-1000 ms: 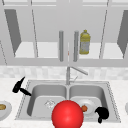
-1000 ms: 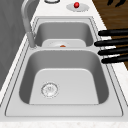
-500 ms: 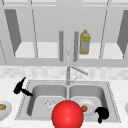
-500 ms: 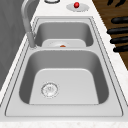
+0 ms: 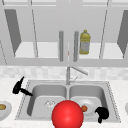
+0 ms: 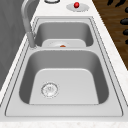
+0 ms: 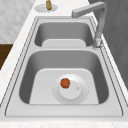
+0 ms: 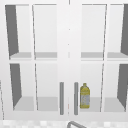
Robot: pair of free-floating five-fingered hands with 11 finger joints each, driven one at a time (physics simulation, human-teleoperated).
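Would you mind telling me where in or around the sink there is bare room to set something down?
The left basin is bare apart from its drain, so its floor is free. The right basin is partly taken: a white plate with a small orange thing covers part of its floor. The right robot hand hovers at that basin's front corner; the left robot hand sits left of the sink.

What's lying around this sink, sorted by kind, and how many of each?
Plates: 3 (basin plate, left counter plate, right counter plate)
Small foods: 3 (orange-red piece, brown piece, red piece)
Bottles: 1 (yellow bottle)
Hands: 2 (left hand, right hand)
Total: 9
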